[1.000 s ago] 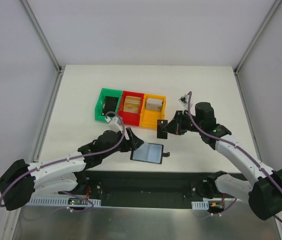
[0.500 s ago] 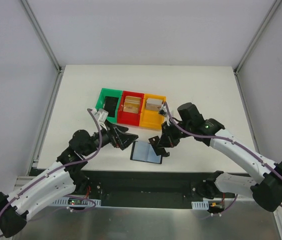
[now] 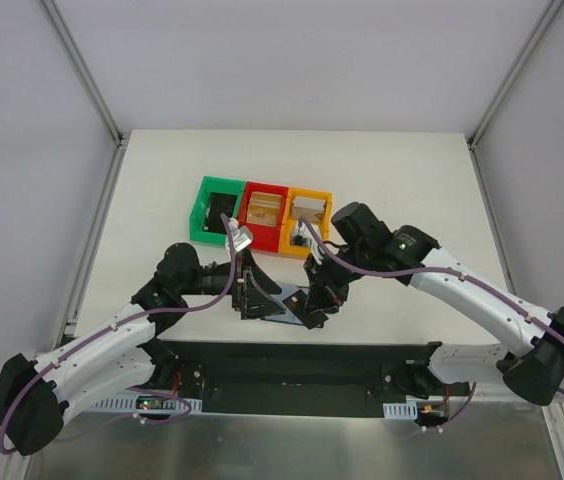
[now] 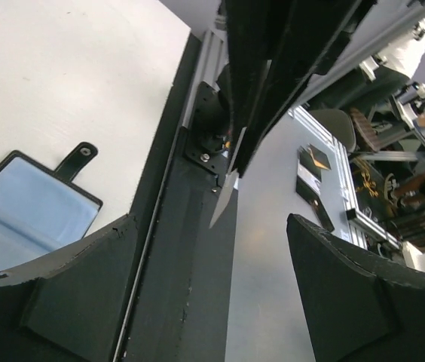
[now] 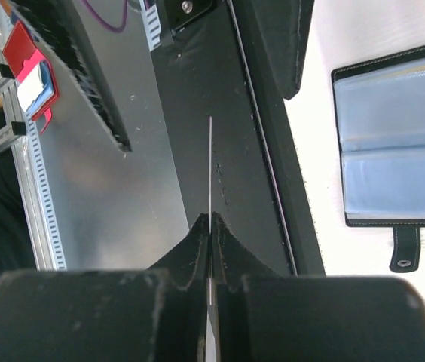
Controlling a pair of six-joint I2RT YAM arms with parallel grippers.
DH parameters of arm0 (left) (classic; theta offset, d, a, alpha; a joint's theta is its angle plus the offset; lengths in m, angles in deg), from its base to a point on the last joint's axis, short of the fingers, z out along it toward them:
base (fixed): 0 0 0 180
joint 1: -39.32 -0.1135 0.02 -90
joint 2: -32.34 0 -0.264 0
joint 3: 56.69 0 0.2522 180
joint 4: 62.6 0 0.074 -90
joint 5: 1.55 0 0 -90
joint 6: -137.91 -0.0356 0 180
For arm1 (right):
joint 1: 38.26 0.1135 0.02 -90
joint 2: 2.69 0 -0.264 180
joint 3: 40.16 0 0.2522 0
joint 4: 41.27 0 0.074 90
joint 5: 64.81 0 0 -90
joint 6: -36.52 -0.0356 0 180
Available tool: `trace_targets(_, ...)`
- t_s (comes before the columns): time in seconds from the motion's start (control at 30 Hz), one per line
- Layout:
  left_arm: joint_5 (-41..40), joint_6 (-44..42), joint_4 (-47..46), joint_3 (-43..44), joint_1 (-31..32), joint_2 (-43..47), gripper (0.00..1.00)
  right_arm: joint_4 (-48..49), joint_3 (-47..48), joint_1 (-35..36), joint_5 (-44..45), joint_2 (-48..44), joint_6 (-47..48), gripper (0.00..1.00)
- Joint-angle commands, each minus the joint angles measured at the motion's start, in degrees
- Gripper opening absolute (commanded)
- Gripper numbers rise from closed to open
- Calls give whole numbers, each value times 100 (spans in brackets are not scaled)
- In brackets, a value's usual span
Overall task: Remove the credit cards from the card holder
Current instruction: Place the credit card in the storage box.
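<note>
Extraction step: right gripper point(image 5: 210, 226) pinches one credit card point(image 5: 210, 166) edge-on, apart from the open card holder point(image 5: 393, 143) by the worktop's near edge. Left gripper point(image 4: 212, 222) gapes empty. Next, probably: pass the card to the left gripper.

Card holder point(image 5: 397, 143) black with grey-blue panels; table point(image 3: 162, 180) white.

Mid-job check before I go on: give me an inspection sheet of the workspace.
Surface: white table, black rail along its near edge.
Job's things: card holder lies open on the table; thin card held edge-on.
Clutter: green bin, red bin, orange bin in a row, each holding items.
Grippers: left gripper open near the holder; right gripper shut on the card.
Cables: purple cables along both arms.
Surroundings: white walls, metal frame posts.
</note>
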Motion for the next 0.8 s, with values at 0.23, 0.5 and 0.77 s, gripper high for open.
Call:
trace_targets(0.23,786,154,-743,198,57,-195,66,-441,451,291,-46,363,341,1)
trace_targets(0.5,813,93,-743,251,241,-459,47,-599,697,370,-38,513,482,1)
trace_targets(0.77,778,84,-813,295,303,-555,31,-573,698,405,-46,557,473,1)
